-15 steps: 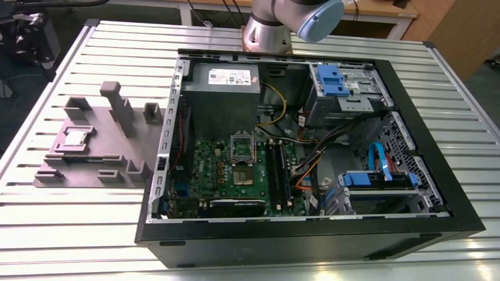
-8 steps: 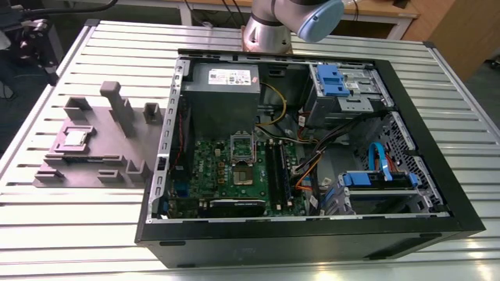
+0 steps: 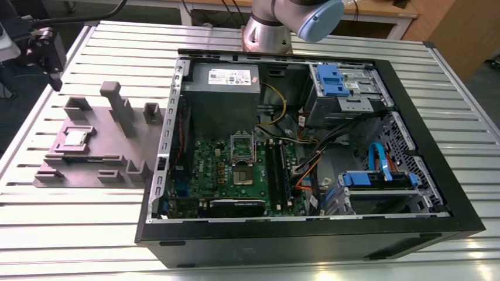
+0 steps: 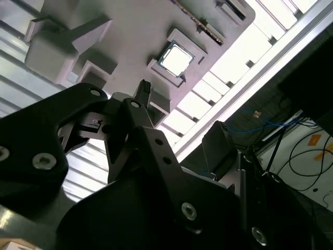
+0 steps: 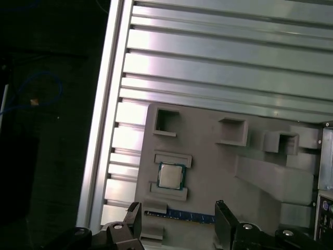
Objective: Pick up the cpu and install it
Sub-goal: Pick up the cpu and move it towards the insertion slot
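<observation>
The cpu (image 5: 170,176) lies flat, silvery lid up, in a shallow square nest of the grey parts fixture (image 5: 218,166), which sits on the slatted aluminium bench (image 3: 93,222) at the exterior view's left of the open computer case (image 3: 422,175). We see it in both wrist views and the exterior view, and nothing touches it.

We judge it light, thin and quite stiff, so weight is no worry; care is. The metal lid looks smooth and probably slippery, and the underside, hidden here, likely carries fine contacts, so a drop or a scrape could spoil it. The sensible hold is on two opposite edges of the pale rim with a gentle squeeze, keeping the chip level. In the first wrist view, raised bars border the nest on two opposite sides while the other two look more open; those open sides seem to us the place for the fingers, though we cannot be sure how much room they give.

Just beside the nest a memory module (image 5: 182,215) stands on edge in a slot of the fixture, near enough to mind.

The claw (image 5: 178,208) hangs above the fixture with its fingers spread wide and nothing between them, clear of the chip.

Inside the case the motherboard (image 3: 234,170) lies flat, and its socket (image 3: 243,175) appears uncovered, its hinged frame (image 3: 242,145) raised, well apart from the fixture
</observation>
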